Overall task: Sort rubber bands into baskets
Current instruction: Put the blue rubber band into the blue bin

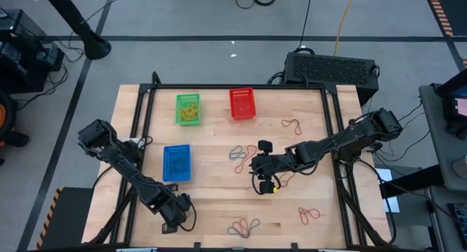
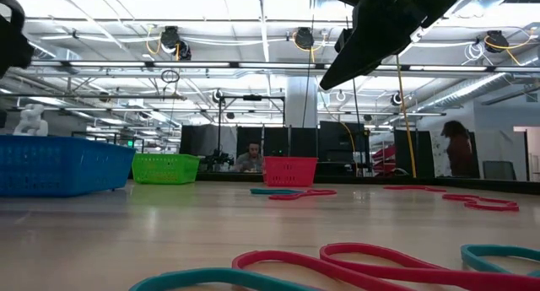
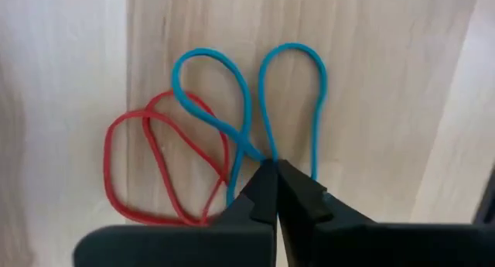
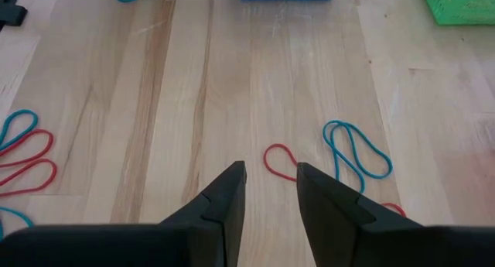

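Note:
My left gripper [image 3: 274, 172] is at the table's near left [image 1: 179, 221], pointing steeply down, shut on a blue rubber band [image 3: 292, 46] that lies twisted into two loops on the wood. A red rubber band [image 3: 107, 159] lies beside it. My right gripper [image 4: 271, 174] hangs open above the table's middle [image 1: 261, 172]; a small red band [image 4: 280, 160] and a blue band [image 4: 356, 155] lie on the wood just ahead of it. The green basket [image 1: 188, 109] holds yellow bands. The red basket [image 1: 242, 103] and the blue basket [image 1: 176, 163] stand nearby. My left gripper pinches the blue band between its two fingertips at the waist where the two loops meet [image 3: 259, 155]. The fingers come from above, pointing steeply down. The band lies flat on the table, both loops spread out beyond the fingertips and slack.
More bands lie scattered: a blue and red pair at the middle [image 1: 238, 153], red ones at the far right [image 1: 292, 126] and near right [image 1: 308, 214], and a cluster at the near edge [image 1: 244, 226]. A black frame rail [image 1: 142, 128] borders the tabletop.

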